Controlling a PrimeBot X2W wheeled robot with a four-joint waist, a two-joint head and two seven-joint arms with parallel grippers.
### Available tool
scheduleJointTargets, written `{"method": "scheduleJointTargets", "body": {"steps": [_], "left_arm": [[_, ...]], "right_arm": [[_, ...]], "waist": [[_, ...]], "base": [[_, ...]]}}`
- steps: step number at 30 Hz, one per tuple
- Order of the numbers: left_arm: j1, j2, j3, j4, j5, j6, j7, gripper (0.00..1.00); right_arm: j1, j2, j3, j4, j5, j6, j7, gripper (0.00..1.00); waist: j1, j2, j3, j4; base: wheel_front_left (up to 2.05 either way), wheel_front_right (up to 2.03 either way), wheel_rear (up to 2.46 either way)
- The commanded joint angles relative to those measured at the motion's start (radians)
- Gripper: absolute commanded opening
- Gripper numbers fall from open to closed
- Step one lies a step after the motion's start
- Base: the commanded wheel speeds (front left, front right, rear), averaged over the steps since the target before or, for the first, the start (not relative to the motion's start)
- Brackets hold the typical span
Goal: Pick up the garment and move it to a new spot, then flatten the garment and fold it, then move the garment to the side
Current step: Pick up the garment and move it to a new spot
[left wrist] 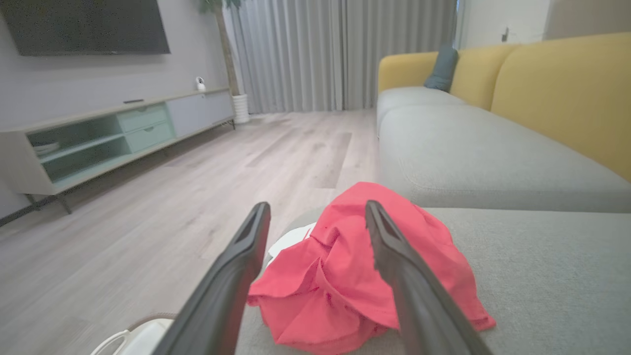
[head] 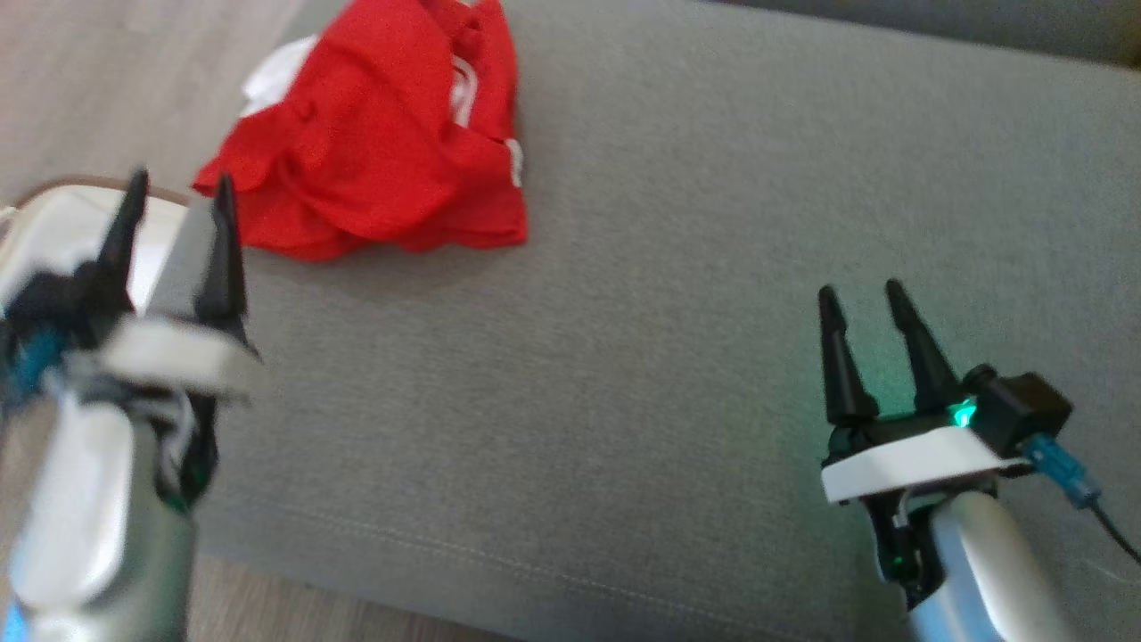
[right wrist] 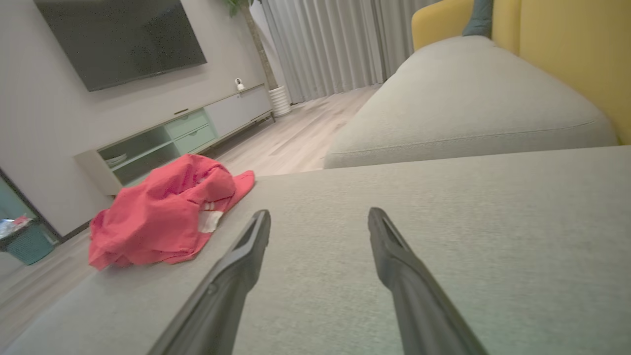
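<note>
The red garment (head: pixel 374 134) is lying crumpled in a heap at the far left corner of the grey seat (head: pixel 669 267), its edge hanging just over the side, with white trim and a white patch showing among the folds. Nothing is holding it.

The left gripper (head: pixel 180 178) is hovering at the seat's left edge, just short of the garment, with its fingers spread apart and nothing between them (the head view is blurring this arm somewhat). In the left wrist view the gripper (left wrist: pixel 318 204) is pointing straight at the garment (left wrist: pixel 325 276), which is sitting framed between the two fingers but not touching them.

The right gripper (head: pixel 860 287) is hanging over the near right part of the seat, well apart from the garment, with its fingers also parted and empty, and a green light is glowing at its base. In the right wrist view this gripper (right wrist: pixel 319 211) is hanging over bare seat (right wrist: pixel 443 197), with the garment (right wrist: pixel 162 222) lying off to the left.

Beyond the seat, a wooden floor (left wrist: pixel 197 187) is stretching toward a low cabinet (left wrist: pixel 98 138) and grey curtains (left wrist: pixel 320 49).
</note>
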Motion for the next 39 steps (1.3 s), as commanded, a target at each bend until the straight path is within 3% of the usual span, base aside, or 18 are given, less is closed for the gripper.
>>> {"method": "scheduleJointTargets", "body": {"steps": [1, 6, 13, 18, 28, 29, 30, 31, 39], "left_arm": [[-0.107, 0.056, 0.044, 0.010, -0.014, -0.019, 0.041, 1.00], [-0.302, 0.141, 0.012, 0.203, -0.055, -0.073, 0.212, 1.00], [-0.473, 0.215, -0.062, 0.389, -0.092, -0.090, 0.352, 1.00], [-0.560, 0.250, -0.121, 0.505, -0.111, -0.091, 0.381, 1.00], [-0.638, 0.266, -0.194, 0.684, -0.174, -0.091, 0.382, 1.00], [-0.643, 0.264, -0.202, 0.694, -0.181, -0.091, 0.381, 0.65], [-0.647, 0.262, -0.206, 0.706, -0.191, -0.092, 0.382, 0.16], [-0.652, 0.262, -0.209, 0.715, -0.199, -0.092, 0.376, 0.00], [-0.688, 0.270, -0.226, 0.762, -0.198, -0.092, 0.242, 0.00]], "right_arm": [[-0.034, -0.004, 0.009, -0.045, -0.015, -0.001, -0.007, 1.00], [-0.057, -0.004, -0.029, -0.091, -0.045, -0.001, 0.008, 1.00], [-0.076, -0.004, -0.038, -0.140, -0.054, -0.001, 0.021, 1.00], [-0.076, -0.004, -0.027, -0.156, -0.054, -0.001, 0.024, 1.00], [-0.072, -0.004, -0.029, -0.167, -0.045, -0.001, 0.019, 1.00], [-0.071, -0.004, -0.030, -0.168, -0.045, -0.001, 0.019, 1.00], [-0.071, -0.004, -0.031, -0.169, -0.045, -0.001, 0.018, 1.00], [-0.071, -0.004, -0.031, -0.169, -0.045, -0.001, 0.018, 1.00], [-0.067, -0.004, -0.020, -0.146, -0.037, -0.001, 0.014, 1.00]], "waist": [[0.0000, 0.0000, 0.065, -0.057], [0.0000, 0.0000, 0.125, -0.100], [0.0000, 0.0000, 0.187, -0.148], [0.0000, 0.0000, 0.214, -0.180], [0.0000, 0.0000, 0.233, -0.218], [0.0000, 0.0000, 0.234, -0.219], [0.0000, 0.0000, 0.235, -0.218], [0.0000, 0.0000, 0.235, -0.218], [0.0000, 0.0000, 0.178, -0.203]], "base": [[0.00, 0.00, 0.00], [0.00, 0.00, 0.00], [0.00, 0.00, 0.00], [0.00, 0.00, 0.00], [0.00, 0.00, 0.00], [0.00, 0.00, 0.00], [0.00, 0.00, 0.00], [0.00, 0.00, 0.00], [0.00, 0.00, 0.00]]}}
